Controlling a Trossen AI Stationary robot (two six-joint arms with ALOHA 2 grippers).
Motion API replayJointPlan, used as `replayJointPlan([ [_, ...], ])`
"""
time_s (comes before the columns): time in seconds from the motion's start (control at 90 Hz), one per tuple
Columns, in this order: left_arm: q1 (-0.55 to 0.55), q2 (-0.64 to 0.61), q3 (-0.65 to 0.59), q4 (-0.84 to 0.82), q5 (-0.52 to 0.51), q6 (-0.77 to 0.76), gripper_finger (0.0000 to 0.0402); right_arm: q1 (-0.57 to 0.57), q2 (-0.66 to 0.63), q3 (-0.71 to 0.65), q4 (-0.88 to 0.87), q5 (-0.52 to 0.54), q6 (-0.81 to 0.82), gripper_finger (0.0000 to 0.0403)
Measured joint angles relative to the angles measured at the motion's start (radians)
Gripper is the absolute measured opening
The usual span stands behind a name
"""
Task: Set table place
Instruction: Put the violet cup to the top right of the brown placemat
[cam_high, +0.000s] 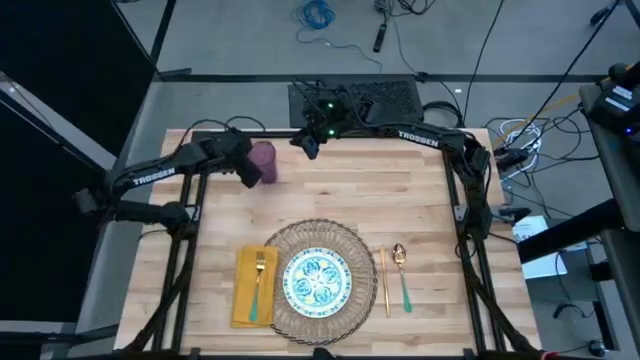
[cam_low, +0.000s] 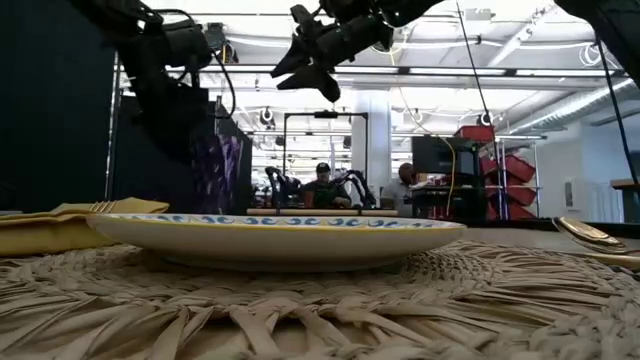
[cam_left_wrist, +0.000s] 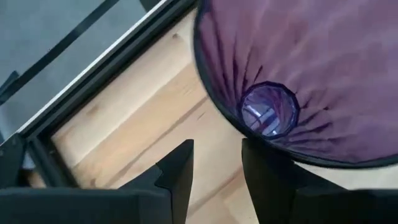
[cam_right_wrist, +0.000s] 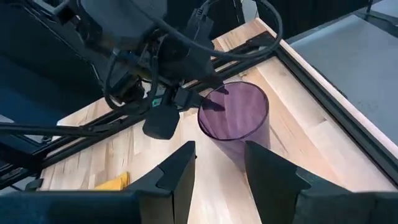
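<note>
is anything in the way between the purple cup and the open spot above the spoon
Nothing visible. The purple cup stands at the table's far left by the left gripper; bare planks run from it to above the spoon.

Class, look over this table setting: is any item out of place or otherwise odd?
The purple cup stands at the table's far left, well away from the mat, plate, fork and spoon. The left tool is at it.
</note>
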Motion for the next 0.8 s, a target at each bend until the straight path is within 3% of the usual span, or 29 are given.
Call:
replayJointPlan([
  [0.178, -0.019, -0.028, 0.002, -0.077, -0.004, 0.003, 0.0121, 0.0, 0.0, 0.0, -0.011, 0.003, -0.01, 0.0123],
  [0.344, -0.018, -0.098, 0.034, -0.256, -0.1, -0.01, 0.0121, -0.001, 0.003, 0.0, -0.016, 0.056, -0.015, 0.0123],
  [0.533, -0.016, -0.216, 0.055, -0.28, -0.113, -0.019, 0.0121, -0.012, 0.052, 0.0, -0.002, 0.061, 0.014, 0.0123],
  [0.8, -0.015, -0.4, 0.056, -0.248, -0.096, -0.029, 0.0121, -0.018, 0.194, -0.001, 0.239, 0.111, 0.117, 0.0128],
])
